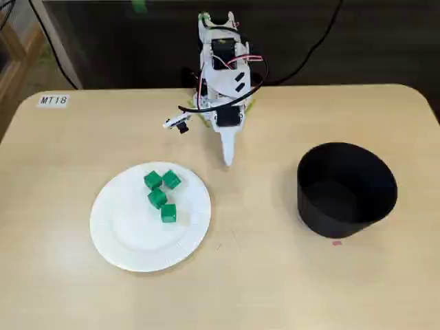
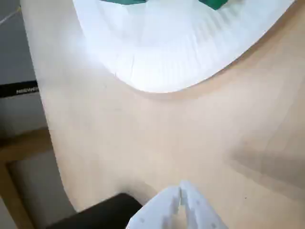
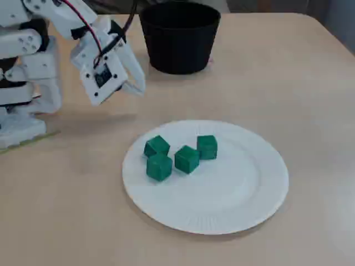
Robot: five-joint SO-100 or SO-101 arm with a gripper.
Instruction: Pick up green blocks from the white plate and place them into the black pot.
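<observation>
Several green blocks (image 1: 160, 192) lie clustered on the white plate (image 1: 124, 234) at the left of a fixed view; the same green blocks (image 3: 180, 156) sit on the plate (image 3: 244, 188) seen from the table's side. The black pot (image 1: 346, 189) stands upright at the right, its inside dark; the pot (image 3: 178, 34) appears at the back of the other fixed view. My gripper (image 1: 227, 159) hangs shut and empty above bare table between plate and pot, also seen at the left as the gripper (image 3: 138, 83). In the wrist view the gripper (image 2: 181, 192) has its tips together, the plate rim (image 2: 171, 62) ahead.
The arm's white base (image 1: 220, 103) stands at the table's far edge. A label reading MT18 (image 1: 53, 100) is stuck at the far left corner. A small pink mark (image 1: 336, 242) lies in front of the pot.
</observation>
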